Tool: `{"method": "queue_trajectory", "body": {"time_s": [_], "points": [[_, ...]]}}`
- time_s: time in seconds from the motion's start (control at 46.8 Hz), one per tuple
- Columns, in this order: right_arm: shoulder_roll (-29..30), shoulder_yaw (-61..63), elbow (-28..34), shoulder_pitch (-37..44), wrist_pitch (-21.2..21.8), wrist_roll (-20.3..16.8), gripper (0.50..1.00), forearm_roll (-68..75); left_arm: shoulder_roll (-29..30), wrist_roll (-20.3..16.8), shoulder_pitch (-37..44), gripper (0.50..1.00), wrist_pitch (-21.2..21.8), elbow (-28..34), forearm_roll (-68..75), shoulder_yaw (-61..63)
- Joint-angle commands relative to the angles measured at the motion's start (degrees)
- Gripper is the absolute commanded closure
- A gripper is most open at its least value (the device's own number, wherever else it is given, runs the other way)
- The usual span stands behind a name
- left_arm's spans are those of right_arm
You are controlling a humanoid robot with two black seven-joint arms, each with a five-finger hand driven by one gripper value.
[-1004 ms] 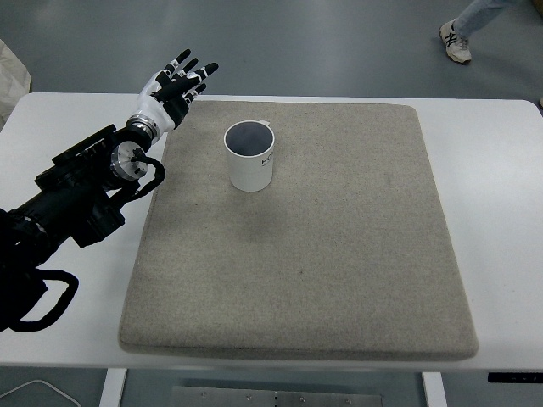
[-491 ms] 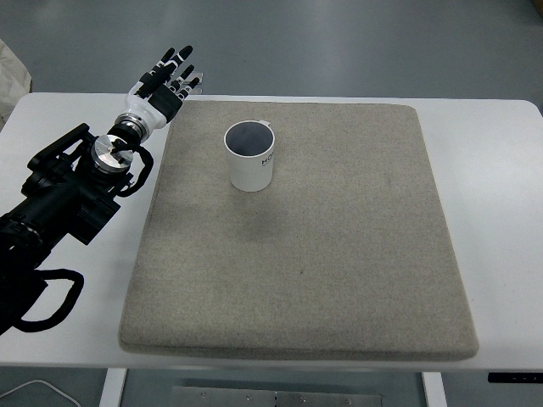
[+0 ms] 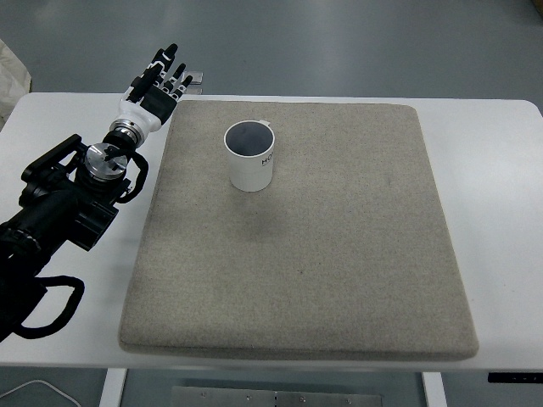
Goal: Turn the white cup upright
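Observation:
A white cup (image 3: 250, 157) stands upright, mouth up, on the grey felt mat (image 3: 322, 254) near its back left. My left hand (image 3: 159, 80) is up at the mat's back left corner, well left of the cup and apart from it. Its fingers are spread straight and hold nothing. The left arm (image 3: 72, 195) runs in from the left edge over the white table. The right arm is out of view.
The white table (image 3: 501, 212) shows around the mat on all sides, with grey floor beyond its far edge.
My left hand has drawn back to the left and away from the cup. The cup has not moved. A person's foot at the top right has left the picture.

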Motion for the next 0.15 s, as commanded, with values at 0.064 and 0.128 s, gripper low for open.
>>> {"method": "queue_trajectory", "body": {"time_s": [0.064, 0.128], "points": [[0.0, 0.0, 0.0, 0.0, 0.0, 0.0, 0.57, -0.01, 0.0, -0.24, 0.0, 0.506, -0.43, 0.0, -0.48, 0.0], [0.0, 0.0, 0.0, 0.0, 0.0, 0.0, 0.57, -0.01, 0.0, -0.32, 0.0, 0.506, -0.52, 0.0, -0.57, 0.0]]}}
